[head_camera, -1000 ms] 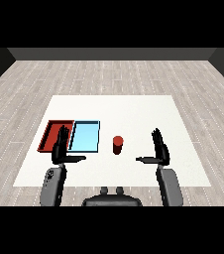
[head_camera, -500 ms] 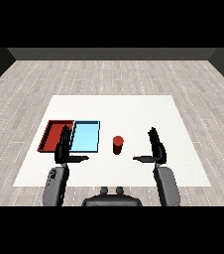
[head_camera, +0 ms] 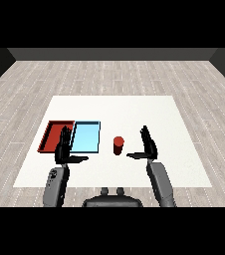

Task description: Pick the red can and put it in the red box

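- The left hand (head_camera: 62, 148) stands in front of the red tray (head_camera: 51, 134), hiding that tray's near right corner and part of its floor.
- The same hand's fingers cover the near left corner of the light blue tray (head_camera: 87, 137).
- The red can (head_camera: 118, 145), just left of the right hand (head_camera: 148, 146), is too small to show any label or lid detail.
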Tool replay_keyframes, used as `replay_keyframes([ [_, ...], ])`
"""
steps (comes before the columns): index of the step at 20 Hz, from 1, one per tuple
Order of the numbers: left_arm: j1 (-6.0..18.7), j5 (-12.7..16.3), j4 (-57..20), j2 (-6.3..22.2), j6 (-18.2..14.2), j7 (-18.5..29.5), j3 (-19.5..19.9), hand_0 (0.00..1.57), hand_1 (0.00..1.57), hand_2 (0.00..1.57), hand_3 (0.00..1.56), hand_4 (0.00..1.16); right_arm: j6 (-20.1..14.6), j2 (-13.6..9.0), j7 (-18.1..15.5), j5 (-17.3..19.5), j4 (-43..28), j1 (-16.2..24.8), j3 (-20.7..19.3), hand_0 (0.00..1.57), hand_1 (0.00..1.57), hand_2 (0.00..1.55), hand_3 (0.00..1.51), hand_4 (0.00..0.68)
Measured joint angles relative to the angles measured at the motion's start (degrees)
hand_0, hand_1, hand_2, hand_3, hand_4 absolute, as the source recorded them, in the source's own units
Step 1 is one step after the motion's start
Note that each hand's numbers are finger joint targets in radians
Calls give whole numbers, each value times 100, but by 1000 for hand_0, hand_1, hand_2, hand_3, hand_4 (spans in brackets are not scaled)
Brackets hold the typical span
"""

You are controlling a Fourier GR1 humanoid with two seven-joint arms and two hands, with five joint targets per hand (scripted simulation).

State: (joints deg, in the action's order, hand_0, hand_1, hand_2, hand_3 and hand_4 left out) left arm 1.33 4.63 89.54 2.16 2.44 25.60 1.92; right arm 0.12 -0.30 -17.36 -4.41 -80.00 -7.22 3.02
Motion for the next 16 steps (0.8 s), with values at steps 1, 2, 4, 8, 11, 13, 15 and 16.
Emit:
replay_keyframes([
  [1,-42,72,3,30,75,11,37,0,0,0,0,0,30,-5,-44,-24,125,-43,-37,0,0,0,0,0],
  [2,-46,131,145,85,97,-133,78,0,0,0,0,0,70,2,-134,-23,266,-54,-41,0,0,0,0,0],
  [4,6,124,104,94,109,-111,93,0,0,0,0,0,90,9,-150,-65,467,-175,-45,0,0,0,0,0],
  [8,40,154,170,122,114,-249,130,0,0,0,0,0,-176,22,-289,-327,874,-412,259,0,0,0,0,0],
  [11,117,192,122,126,133,-270,165,0,0,0,0,0,-299,26,-339,-449,1131,-600,435,0,0,0,0,0],
  [13,185,162,58,101,79,-262,175,0,0,0,0,0,-356,28,-451,-624,1454,-779,511,0,0,0,0,0],
  [15,114,193,134,113,109,-272,191,0,0,0,0,0,-481,29,-512,-795,1568,-852,688,0,0,0,0,0],
  [16,100,173,218,80,57,-334,160,0,0,0,0,0,-425,29,-658,-864,1707,-830,698,0,0,0,0,0],
])
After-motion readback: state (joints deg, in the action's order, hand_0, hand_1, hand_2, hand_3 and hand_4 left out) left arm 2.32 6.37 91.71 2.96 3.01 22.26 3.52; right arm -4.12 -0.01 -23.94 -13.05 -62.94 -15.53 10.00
